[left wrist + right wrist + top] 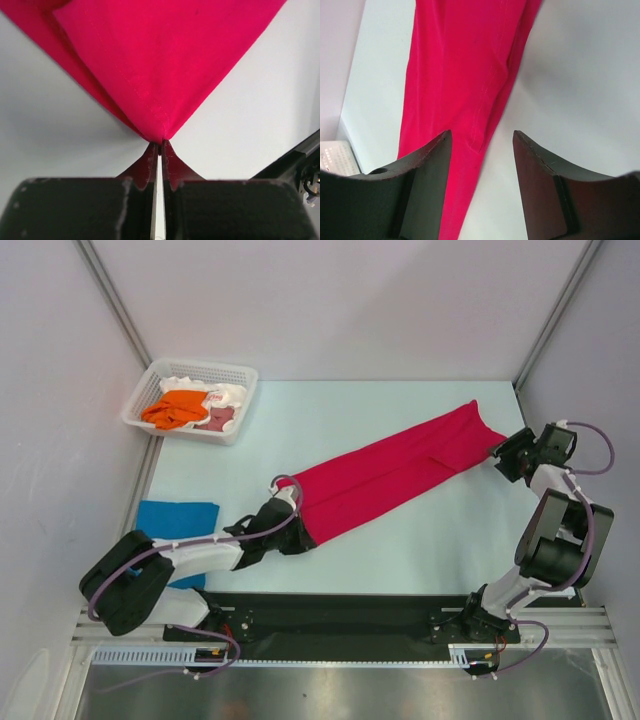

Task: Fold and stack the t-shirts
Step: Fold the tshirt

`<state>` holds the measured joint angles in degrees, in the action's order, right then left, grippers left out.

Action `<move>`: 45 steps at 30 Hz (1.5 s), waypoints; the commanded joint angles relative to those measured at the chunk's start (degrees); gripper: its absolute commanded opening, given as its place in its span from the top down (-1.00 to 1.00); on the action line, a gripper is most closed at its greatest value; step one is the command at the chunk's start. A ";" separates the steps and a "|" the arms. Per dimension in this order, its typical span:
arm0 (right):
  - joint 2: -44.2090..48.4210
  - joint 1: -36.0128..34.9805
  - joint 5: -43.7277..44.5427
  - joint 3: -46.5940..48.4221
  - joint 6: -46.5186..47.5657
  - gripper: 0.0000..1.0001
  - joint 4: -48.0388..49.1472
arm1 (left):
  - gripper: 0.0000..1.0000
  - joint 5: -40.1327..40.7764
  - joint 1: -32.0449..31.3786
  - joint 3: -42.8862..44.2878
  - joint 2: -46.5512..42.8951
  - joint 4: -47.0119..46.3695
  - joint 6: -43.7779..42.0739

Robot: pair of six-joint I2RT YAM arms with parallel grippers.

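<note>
Crimson t-shirt (390, 480) stretched diagonally across mid-frame counter (420, 550) | left tool (159, 142) clamped on lower-left corner | right tool (481, 134) spread apart at upper-right end | blue t-shirt (175, 515) folded lower left

White lattice basket (205, 366), perhaps plastic, at far-left corner of the pale table (400, 540)

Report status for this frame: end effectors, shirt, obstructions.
Left end effector shut on red shirt corner. Right end effector open at its far end. Shirt drawn out long, diagonal. Nothing lying on it.
</note>
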<state>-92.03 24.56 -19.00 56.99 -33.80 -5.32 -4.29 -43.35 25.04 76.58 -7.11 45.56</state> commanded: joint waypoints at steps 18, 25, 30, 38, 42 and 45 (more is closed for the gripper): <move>-11.42 -3.37 -4.64 0.49 -3.20 -0.07 11.91 | 0.10 2.62 -4.20 -7.99 -27.88 8.70 -2.49; -5.28 -4.86 1.33 1.45 0.74 -0.08 5.51 | 0.10 0.34 -4.20 -5.79 -23.76 3.43 -3.72; -2.89 -8.99 8.28 5.93 5.15 -0.10 -1.44 | 0.10 -0.71 -4.20 -2.72 -19.98 1.49 -4.43; -10.53 -14.09 5.29 12.97 3.40 0.82 -1.62 | 0.13 -2.21 -4.20 -0.78 -17.86 -0.09 -4.25; -13.34 -14.18 4.94 12.71 1.46 1.00 -0.13 | 0.13 -1.07 -4.28 -1.04 -19.80 1.22 -4.60; -14.49 -14.71 4.24 11.83 0.93 1.00 1.18 | 0.13 -0.71 -4.28 -1.13 -20.50 2.02 -4.87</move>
<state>-105.71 10.22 -14.00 68.99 -31.77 -5.69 -5.21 -47.40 22.11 57.69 -4.97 42.37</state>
